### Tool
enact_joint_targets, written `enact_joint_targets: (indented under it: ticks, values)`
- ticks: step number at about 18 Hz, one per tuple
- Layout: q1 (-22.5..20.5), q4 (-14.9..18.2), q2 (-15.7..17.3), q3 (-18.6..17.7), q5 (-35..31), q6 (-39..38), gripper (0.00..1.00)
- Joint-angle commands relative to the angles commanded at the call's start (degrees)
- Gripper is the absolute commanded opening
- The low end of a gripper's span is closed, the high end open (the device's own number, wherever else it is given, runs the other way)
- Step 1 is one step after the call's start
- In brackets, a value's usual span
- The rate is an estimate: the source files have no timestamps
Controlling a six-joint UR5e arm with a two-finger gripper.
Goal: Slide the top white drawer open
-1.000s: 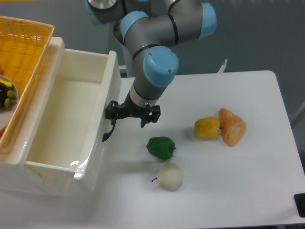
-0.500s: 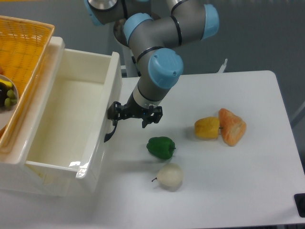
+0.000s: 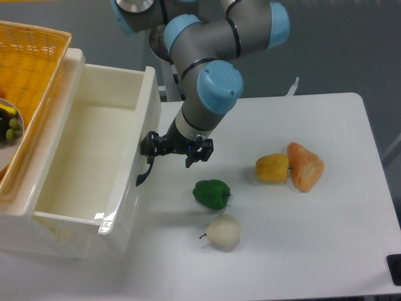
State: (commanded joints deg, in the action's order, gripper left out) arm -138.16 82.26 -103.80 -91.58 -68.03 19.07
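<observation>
At far left an orange basket (image 3: 31, 75) sits on the cabinet top, with dark and green fruit at its left edge. Beside it the drawer (image 3: 88, 169) stands pulled well out toward the right, its white tray bare inside and glossy along the near rim. Its black handle (image 3: 145, 172) curves off the front panel. The pincer (image 3: 175, 149) hangs just beside that front; one finger (image 3: 149, 145) is at the handle's top, the other finger (image 3: 199, 152) well apart over the table (image 3: 301, 251), so the jaws are spread wide and grip nothing. Right of the arm the white table is open toward its right and near edges. On it lie a green pepper (image 3: 212, 193), a pale pear (image 3: 223, 232), then a yellow fruit (image 3: 272, 168) touching an orange one (image 3: 305, 166). The wall behind is grey. No writing is legible.
</observation>
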Motion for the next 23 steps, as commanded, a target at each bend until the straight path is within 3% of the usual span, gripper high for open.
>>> enact_joint_targets:
  ticks: [23]
  values:
    - [-3.3, 1.3, 0.3, 1.0, 2.5, 0.6, 1.00]
